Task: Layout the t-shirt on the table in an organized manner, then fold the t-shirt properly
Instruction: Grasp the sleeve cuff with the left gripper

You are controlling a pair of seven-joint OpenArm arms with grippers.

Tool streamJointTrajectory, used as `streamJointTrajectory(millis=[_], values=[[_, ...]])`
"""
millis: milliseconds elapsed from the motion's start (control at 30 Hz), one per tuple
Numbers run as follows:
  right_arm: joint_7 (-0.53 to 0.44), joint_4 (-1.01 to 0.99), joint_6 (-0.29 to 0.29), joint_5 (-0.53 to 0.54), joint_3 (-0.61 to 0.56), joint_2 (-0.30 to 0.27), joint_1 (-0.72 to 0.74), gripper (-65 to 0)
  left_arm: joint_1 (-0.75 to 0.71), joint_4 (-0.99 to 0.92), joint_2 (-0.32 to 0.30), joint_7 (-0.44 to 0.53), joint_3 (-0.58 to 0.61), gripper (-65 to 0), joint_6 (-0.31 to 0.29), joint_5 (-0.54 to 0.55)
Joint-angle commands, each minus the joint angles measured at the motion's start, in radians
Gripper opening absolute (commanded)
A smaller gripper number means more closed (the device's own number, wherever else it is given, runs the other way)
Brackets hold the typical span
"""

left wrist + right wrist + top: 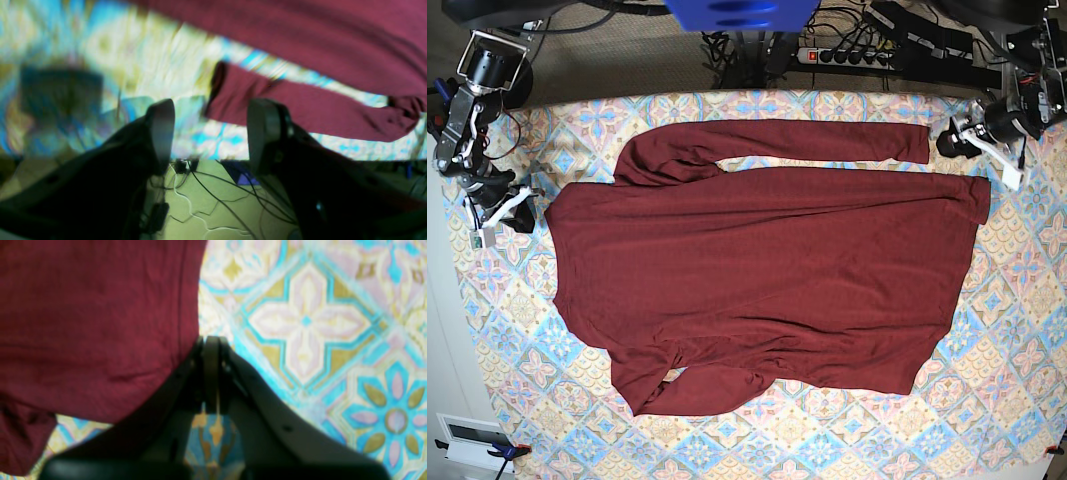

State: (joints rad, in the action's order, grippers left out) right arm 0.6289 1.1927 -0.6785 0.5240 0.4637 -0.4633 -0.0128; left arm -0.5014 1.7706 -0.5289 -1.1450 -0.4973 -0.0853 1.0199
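Your left gripper [980, 140], jaws spread and empty, hung just beyond the far sleeve's cuff of the t-shirt [767, 270], whose long axis ran across the table [1017, 330] between your arms; the right gripper [502, 208], pressed together, sat beside its opposite edge.

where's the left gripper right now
In the base view the left gripper sits at the upper right, just off the cuff of the dark maroon knit t-shirt, over the pastel diamond-tiled table, fingers open and holding nothing.

No text, label, brand or number can be read in any view; the t-shirt [767, 270] is plain, and the tabletop [1017, 330] cloth carries only patterns.
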Motion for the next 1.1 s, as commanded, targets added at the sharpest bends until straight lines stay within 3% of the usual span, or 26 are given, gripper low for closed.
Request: streamJointTrajectory(millis=[0, 467, 567, 667, 700, 933, 1067], values=[[-0.019, 0.019, -0.005, 0.012, 0.007, -0.024, 0.012, -65.0, 0.004, 0.016, -0.012, 0.012, 0.005, -31.0, -0.003, 0.004], [-0.019, 0.019, -0.007, 0.012, 0.007, -0.022, 0.012, -65.0, 0.111, -0.076, 0.086, 0.018, 0.208, -31.7, -0.005, -0.186], [-0.019, 0.020, -0.007, 0.012, 0.007, -0.022, -0.009, -65.0, 0.119, -0.070, 0.100, 0.018, 0.216, -40.7, -0.006, -0.186], [-0.019, 0.020, -0.007, 0.014, 0.007, -0.022, -0.029, -65.0, 0.125, -0.068, 0.099, 0.016, 0.213, -62.0, -0.018, -0.149], [-0.019, 0.020, -0.007, 0.014, 0.007, -0.022, -0.029, -65.0, 0.119, -0.048, 0.094, 0.013, 0.213, -65.0, -0.023, -0.134], [-0.019, 0.083, -0.007, 0.014, 0.007, -0.022, -0.068, -65.0, -0.019, 0.213, -0.026, 0.013, 0.213, -65.0, -0.028, -0.036], [-0.017, 0.149, -0.007, 0.014, 0.005, -0.021, -0.126, -65.0, -0.089, 0.240, -0.115, 0.013, 0.213, -65.0, -0.028, 0.084]])
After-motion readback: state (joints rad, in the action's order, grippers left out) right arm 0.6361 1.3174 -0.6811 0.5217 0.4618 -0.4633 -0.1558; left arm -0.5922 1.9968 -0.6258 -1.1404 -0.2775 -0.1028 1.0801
